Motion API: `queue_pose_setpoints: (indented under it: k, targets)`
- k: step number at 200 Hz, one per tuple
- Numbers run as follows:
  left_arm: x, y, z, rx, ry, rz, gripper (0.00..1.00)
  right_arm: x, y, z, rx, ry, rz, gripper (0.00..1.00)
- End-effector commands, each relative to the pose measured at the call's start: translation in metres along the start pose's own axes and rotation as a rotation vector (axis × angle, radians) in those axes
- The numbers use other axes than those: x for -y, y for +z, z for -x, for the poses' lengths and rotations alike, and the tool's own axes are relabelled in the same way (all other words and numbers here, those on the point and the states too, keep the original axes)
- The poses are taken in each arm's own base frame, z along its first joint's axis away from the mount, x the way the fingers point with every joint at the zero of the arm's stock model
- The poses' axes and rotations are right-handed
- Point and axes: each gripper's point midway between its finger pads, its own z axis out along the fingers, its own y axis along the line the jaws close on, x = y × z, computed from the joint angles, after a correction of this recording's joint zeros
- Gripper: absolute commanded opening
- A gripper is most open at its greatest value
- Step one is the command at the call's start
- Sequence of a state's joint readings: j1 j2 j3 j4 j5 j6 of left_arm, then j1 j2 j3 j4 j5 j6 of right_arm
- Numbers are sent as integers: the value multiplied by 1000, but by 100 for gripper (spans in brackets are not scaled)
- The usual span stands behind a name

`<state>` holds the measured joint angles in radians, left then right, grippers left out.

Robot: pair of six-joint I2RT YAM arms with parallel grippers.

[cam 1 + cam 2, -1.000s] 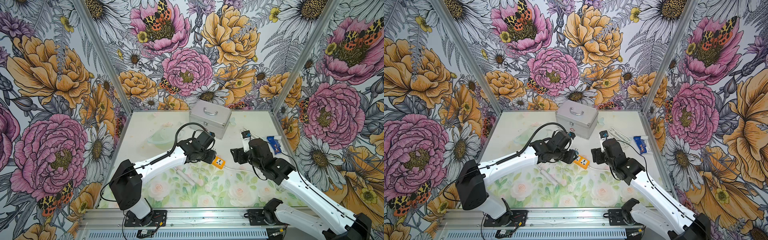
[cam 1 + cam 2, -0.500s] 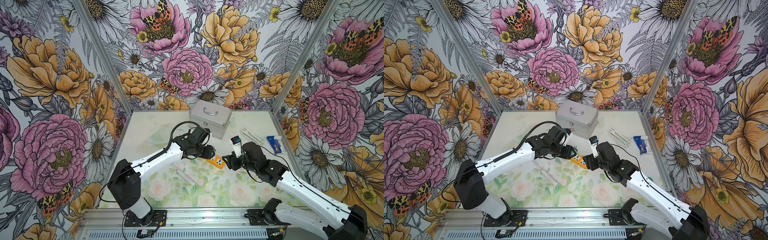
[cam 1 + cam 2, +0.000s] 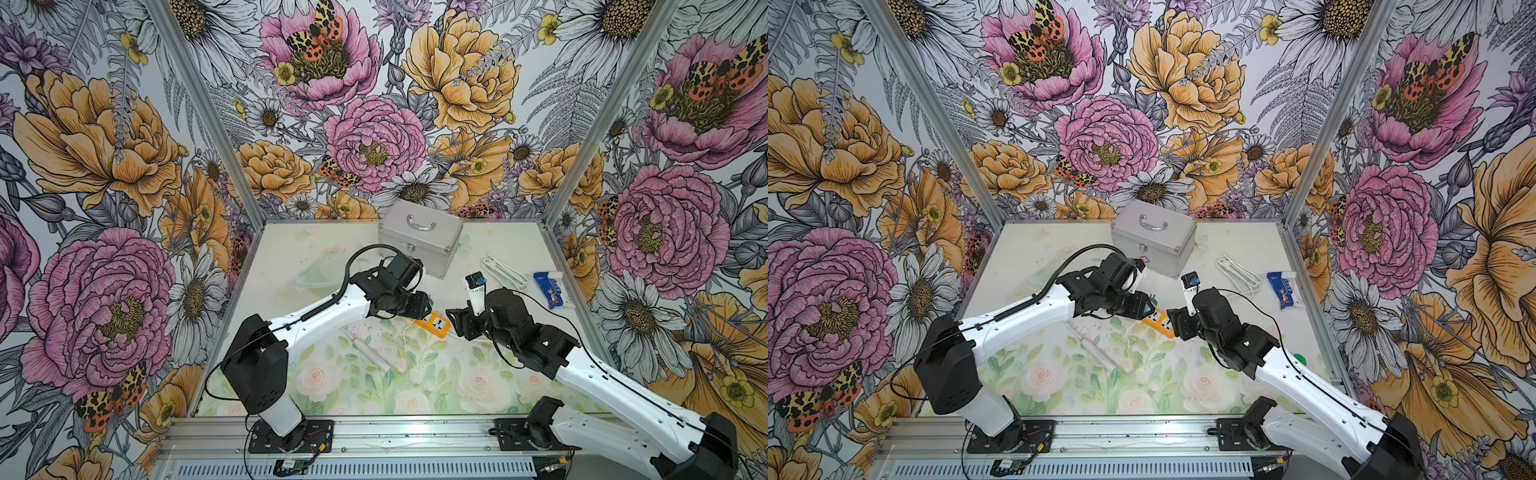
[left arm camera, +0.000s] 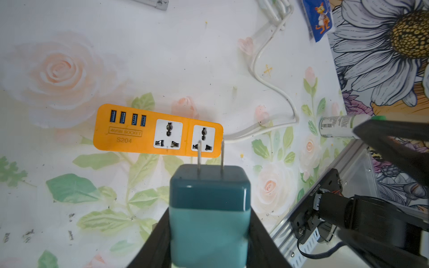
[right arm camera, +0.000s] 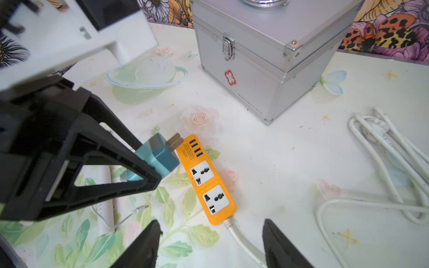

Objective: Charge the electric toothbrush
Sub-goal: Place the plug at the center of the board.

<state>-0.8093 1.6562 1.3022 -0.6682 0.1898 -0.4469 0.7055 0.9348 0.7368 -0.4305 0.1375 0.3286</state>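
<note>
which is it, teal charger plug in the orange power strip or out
Out. The teal charger plug, held in the left gripper, has both prongs bare, clear of the orange power strip; both sockets empty.

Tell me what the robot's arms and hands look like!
The left arm and right arm are smooth white shells with chunky black joints. A curly black cable loops along the left arm; a thin black wire runs down the right. The left hand and right hand each have two flat black fingers shaped like pointy triangles.
</note>
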Motion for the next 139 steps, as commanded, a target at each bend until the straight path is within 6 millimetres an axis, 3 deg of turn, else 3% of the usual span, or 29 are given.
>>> queue_pose_setpoints:
  k: [1, 33, 64, 123, 126, 139]
  targets:
    - [-10, 24, -3, -26, 14, 73, 28, 14, -2, 6, 40, 38, -73, 71]
    - [-13, 44, -5, -59, 25, 101, 28, 15, 4, -1, 12, 25, -83, 71]
    - [-17, 48, -10, -65, 42, 133, 28, 15, 8, -5, -4, 15, -83, 71]
    - [-14, 59, -52, -129, 131, 204, 30, 13, 12, -8, -25, 6, -74, 71]
    - [-20, 69, -59, -159, 133, 223, 30, 13, 12, -7, -25, 8, -75, 71]
    - [-18, 75, -68, -177, 145, 237, 31, 12, 12, -6, -23, 9, -74, 71]
